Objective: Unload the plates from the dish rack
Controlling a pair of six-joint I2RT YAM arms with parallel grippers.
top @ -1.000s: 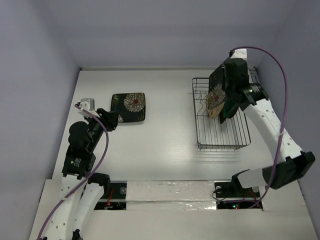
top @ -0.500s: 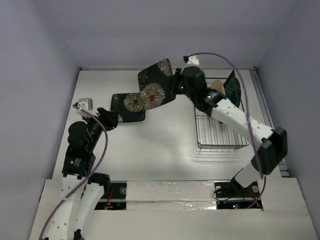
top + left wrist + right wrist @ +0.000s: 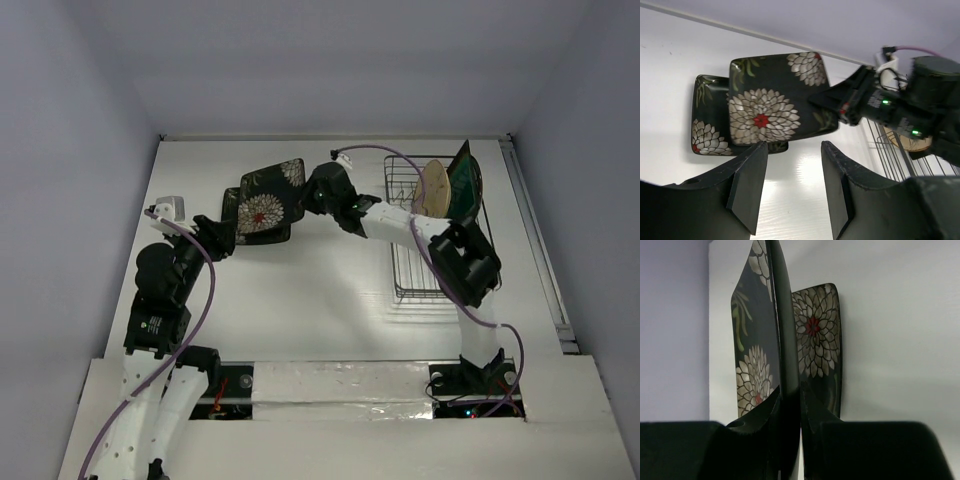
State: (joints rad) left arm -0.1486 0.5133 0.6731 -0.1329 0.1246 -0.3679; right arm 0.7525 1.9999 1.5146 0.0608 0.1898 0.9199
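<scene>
My right gripper (image 3: pixel 312 194) (image 3: pixel 788 390) is shut on the edge of a black square plate with white flowers (image 3: pixel 272 187) (image 3: pixel 754 335) (image 3: pixel 772 97), holding it tilted just above a second flowered plate (image 3: pixel 240 222) (image 3: pixel 817 335) (image 3: pixel 706 127) that lies flat on the table. At the right stands the dish rack (image 3: pixel 445 270) (image 3: pixel 890 160). A cream round plate (image 3: pixel 433 187) and a dark square plate with a teal centre (image 3: pixel 466 180) stand upright in it. My left gripper (image 3: pixel 225 238) (image 3: pixel 792 146) is open and empty, just left of the two flowered plates.
White walls close the table on the left, back and right. The right arm (image 3: pixel 420 225) stretches leftward across the rack. A silver taped strip (image 3: pixel 340 380) runs along the near edge between the arm bases.
The right arm has swung from the rack leftward with the flowered plate and lowered it over the plate lying on the table. The left arm has stayed in place.
</scene>
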